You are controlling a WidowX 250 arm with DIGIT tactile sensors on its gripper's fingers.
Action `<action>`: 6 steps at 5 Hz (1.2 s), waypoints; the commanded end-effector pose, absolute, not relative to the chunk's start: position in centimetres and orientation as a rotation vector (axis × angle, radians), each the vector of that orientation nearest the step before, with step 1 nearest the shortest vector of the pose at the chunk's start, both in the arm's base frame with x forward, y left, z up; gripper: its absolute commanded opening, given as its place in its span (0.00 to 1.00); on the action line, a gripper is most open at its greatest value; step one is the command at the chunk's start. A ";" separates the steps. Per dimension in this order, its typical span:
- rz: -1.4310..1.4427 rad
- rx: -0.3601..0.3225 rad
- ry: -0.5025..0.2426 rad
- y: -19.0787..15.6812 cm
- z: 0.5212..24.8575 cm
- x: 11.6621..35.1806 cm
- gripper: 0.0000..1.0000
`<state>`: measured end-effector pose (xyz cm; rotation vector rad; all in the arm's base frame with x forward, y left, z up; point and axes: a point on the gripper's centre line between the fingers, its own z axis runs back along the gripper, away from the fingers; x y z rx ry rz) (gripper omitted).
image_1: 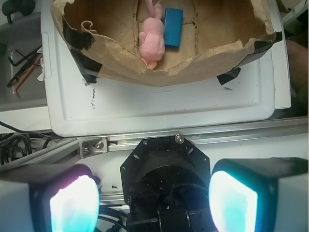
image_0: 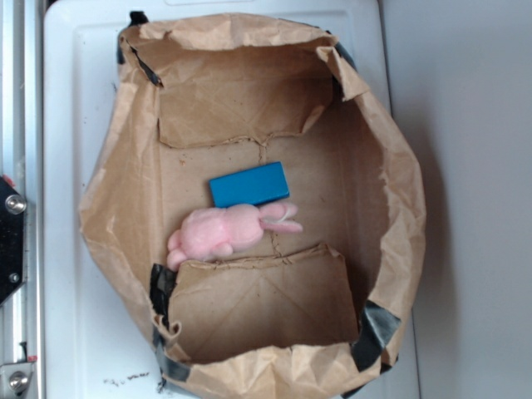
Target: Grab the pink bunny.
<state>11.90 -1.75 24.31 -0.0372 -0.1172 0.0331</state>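
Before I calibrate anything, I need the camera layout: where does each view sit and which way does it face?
Exterior: overhead, looking straight down into the crumpled brown paper bag; no gripper shows.
Wrist: on the arm, above the robot base, looking down past the open gripper to the bag.
Both show the soft pink plush bunny touching the flat blue rectangular block.

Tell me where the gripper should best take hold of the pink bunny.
Probably its plump body, from straight above, since paper bag walls surround it. The blue block touches one long side, so fingers across the body fit tightly there. The gripper is open, outside the bag.
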 end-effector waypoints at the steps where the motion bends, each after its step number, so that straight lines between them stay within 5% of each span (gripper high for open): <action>1: 0.033 -0.037 -0.117 -1.7 24.3 11.9 1.00; 4: 0.202 -0.016 -0.131 6.0 23.5 19.2 1.00; 6: 0.083 0.052 -0.113 3.6 17.2 25.5 1.00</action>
